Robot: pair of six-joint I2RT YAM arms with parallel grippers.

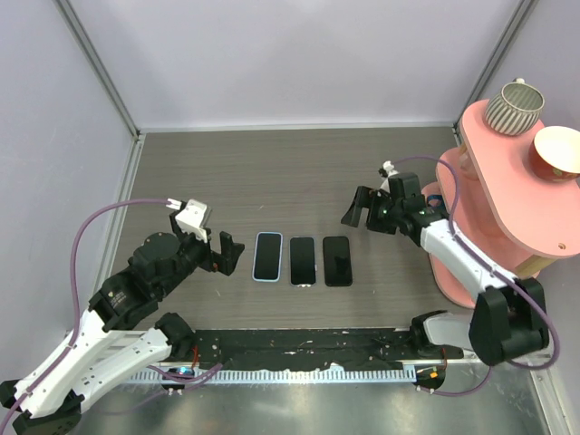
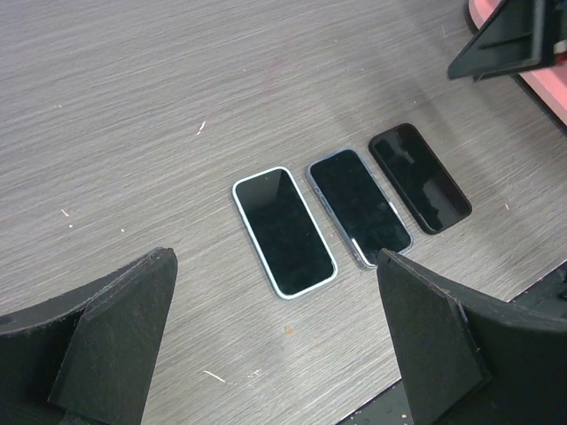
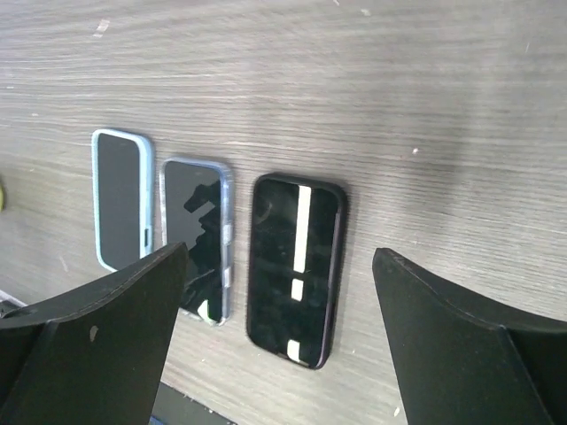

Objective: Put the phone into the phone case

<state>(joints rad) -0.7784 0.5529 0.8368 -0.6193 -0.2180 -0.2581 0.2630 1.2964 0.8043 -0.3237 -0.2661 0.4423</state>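
Three phones lie screen up in a row on the grey wood table. The middle one is the black phone [image 1: 303,261], with a clear, colourless rim around it. It looks seated in the transparent phone case [image 2: 403,243], whose back is hidden. They also show in the right wrist view as the phone [image 3: 197,235] and the case rim [image 3: 228,239]. My left gripper [image 1: 222,252] is open and empty, left of the row and above the table [image 2: 275,305]. My right gripper [image 1: 361,210] is open and empty, up and to the right of the row [image 3: 279,354].
A light-blue-rimmed phone [image 1: 267,256] lies left of the cased phone. A black phone with a dark rim [image 1: 337,261] lies to its right. A pink stand [image 1: 494,195] at the right carries a ribbed cup [image 1: 512,106] and a bowl [image 1: 557,152]. A black strip [image 1: 299,344] runs along the near edge.
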